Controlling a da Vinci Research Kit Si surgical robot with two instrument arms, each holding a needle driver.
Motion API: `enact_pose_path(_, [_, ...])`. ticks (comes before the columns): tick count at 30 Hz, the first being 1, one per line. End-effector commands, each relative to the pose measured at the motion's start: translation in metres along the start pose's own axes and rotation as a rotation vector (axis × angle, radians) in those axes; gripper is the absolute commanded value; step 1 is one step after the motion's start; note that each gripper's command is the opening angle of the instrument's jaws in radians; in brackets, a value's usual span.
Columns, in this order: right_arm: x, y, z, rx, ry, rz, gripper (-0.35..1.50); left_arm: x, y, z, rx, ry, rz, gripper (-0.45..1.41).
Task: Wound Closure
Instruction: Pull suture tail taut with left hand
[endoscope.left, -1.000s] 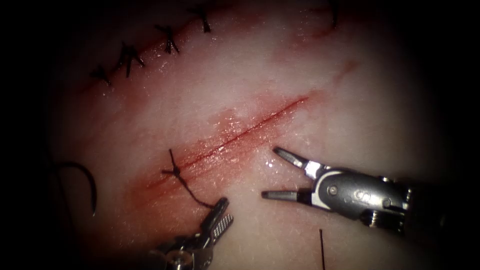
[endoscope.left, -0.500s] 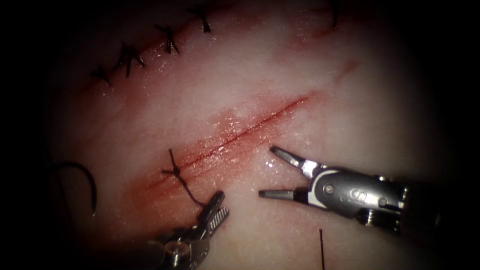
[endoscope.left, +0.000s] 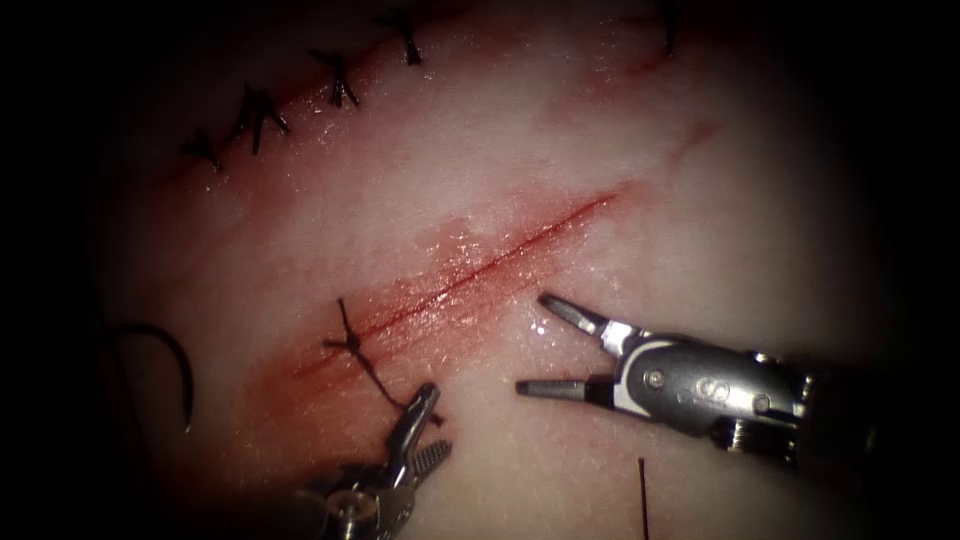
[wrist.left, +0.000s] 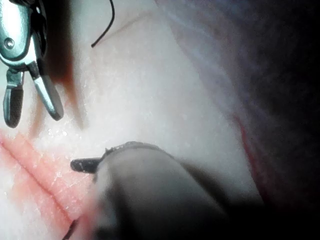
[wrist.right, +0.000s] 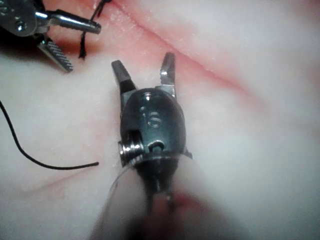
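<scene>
So: one stitch in, most of the cut left

Knotted stitch (endoscope.left: 351, 345) tied near left end of cut (endoscope.left: 480, 268); rest gaping. Left tool (endoscope.left: 424, 430) open beside thread tail (endoscope.left: 385, 385), holding nothing. Right tool (endoscope.left: 545, 350) wide open, empty. Needle (endoscope.left: 170, 365) lying loose, far left of cut.

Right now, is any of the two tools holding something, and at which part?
Nothing is held. The left tool has open jaws at the thread tail below the knot; the right tool is open over bare tissue. The needle lies free.

The tissue (endoscope.left: 620, 140) carries a knotted stitch (endoscope.left: 352, 345) just beyond the left tool (endoscope.left: 425, 430) and a curved needle (endoscope.left: 170, 365) lying well to its left.
</scene>
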Motion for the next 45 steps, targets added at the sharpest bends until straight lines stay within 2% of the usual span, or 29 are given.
enact_pose_path(1, [-0.0001, -0.0001, 0.0009, 0.001, 0.003, -0.001, 1.18, 0.0001, 0.0002, 0.0010, 0.001, 0.000, -0.001, 0.39])
enact_pose_path(4, [-0.0001, -0.0002, 0.0009, 0.001, 0.003, -0.001, 1.18, -0.0001, 0.0003, 0.0013, 0.001, -0.001, -0.001, 0.20])
enact_pose_path(5, [-0.0001, -0.0002, 0.0009, 0.001, 0.004, -0.001, 1.18, -0.0003, 0.0004, 0.0014, 0.001, -0.002, 0.000, 0.02])
enact_pose_path(6, [-0.0001, -0.0002, 0.0009, 0.001, 0.004, -0.001, 1.18, -0.0004, 0.0004, 0.0015, -0.001, -0.002, 0.001, -0.08])
enact_pose_path(7, [-0.0001, -0.0003, 0.0008, 0.001, 0.004, -0.001, 1.18, -0.0005, 0.0004, 0.0016, -0.012, -0.002, 0.013, -0.32])
enact_pose_path(8, [-0.0001, -0.0003, 0.0008, 0.001, 0.004, -0.001, 1.18, -0.0006, 0.0005, 0.0016, -0.024, 0.000, 0.009, -0.45])
enact_pose_path(11, [-0.0001, -0.0003, 0.0008, 0.001, 0.004, -0.001, 1.18, -0.0007, 0.0005, 0.0015, -0.055, 0.037, 0.007, -0.45])
enact_pose_path(12, [-0.0001, -0.0004, 0.0008, 0.001, 0.004, -0.002, 1.18, -0.0009, 0.0004, 0.0013, -0.095, 0.082, 0.025, -0.45])
enact_pose_path(14, [-0.0001, -0.0005, 0.0009, 0.005, 0.008, -0.003, 1.16, -0.0010, 0.0003, 0.0010, -0.124, 0.108, 0.038, -0.45])
enact_pose_path(18, [-0.0002, -0.0006, 0.0014, 0.069, 0.052, -0.007, 1.05, -0.0013, -0.0001, 0.0001, -0.132, 0.155, 0.019, -0.45])
enact_pose_path(20, [-0.0003, -0.0010, 0.0025, 0.167, 0.123, -0.032, 1.05, -0.0015, -0.0008, -0.0008, -0.142, 0.193, -0.002, -0.45])
enact_pose_path(27, [-0.0006, -0.0024, 0.0078, 0.313, 0.306, -0.173, 1.11, -0.0009, -0.0040, -0.0034, -0.168, 0.292, -0.031, -0.45])
enact_pose_path(32, [-0.0012, -0.0032, 0.0110, 0.374, 0.404, -0.269, 1.16, -0.0009, -0.0047, -0.0035, -0.174, 0.299, -0.036, -0.45])
enact_pose_path(39, [-0.0017, -0.0044, 0.0128, 0.375, 0.428, -0.312, 1.16, -0.0009, -0.0048, -0.0035, -0.174, 0.299, -0.037, -0.45])
enact_pose_path(45, [-0.0009, -0.0050, 0.0150, 0.364, 0.494, -0.329, 1.16, -0.0010, -0.0050, -0.0035, -0.176, 0.299, -0.038, -0.45])
